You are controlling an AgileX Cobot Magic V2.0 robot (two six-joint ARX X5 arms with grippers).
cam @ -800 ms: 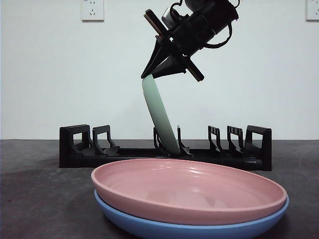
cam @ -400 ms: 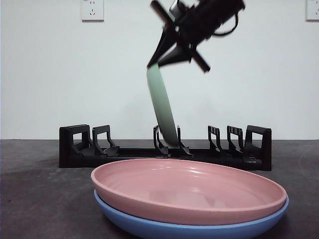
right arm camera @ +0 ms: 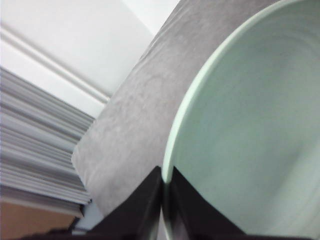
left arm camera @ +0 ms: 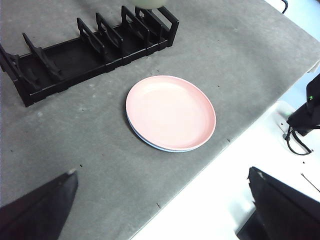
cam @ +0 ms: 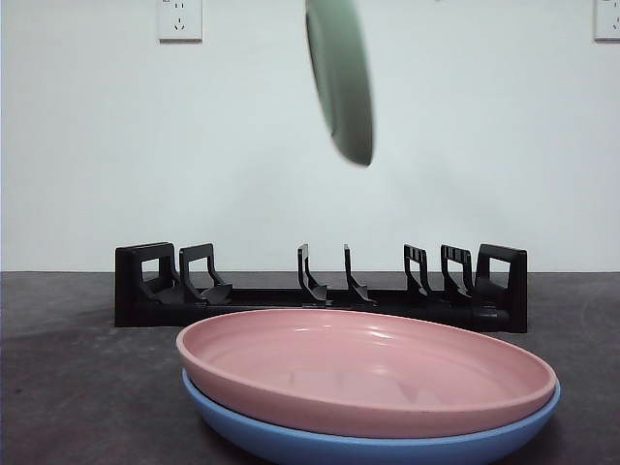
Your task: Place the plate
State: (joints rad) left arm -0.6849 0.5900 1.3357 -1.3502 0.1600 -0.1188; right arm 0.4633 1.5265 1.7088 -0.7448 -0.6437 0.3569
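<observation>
Lifted clear of the rack [cam: 320,291], your green plate [cam: 341,77] hangs at twelve o'clock, right jaws [right arm camera: 164,200] clamped on its rim; left jaws [left arm camera: 160,210] wide, empty; next, carry it away from the slots.

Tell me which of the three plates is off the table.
The green plate, held on edge by the right gripper, high above the rack. The pink plate and blue plate lie stacked.
</observation>
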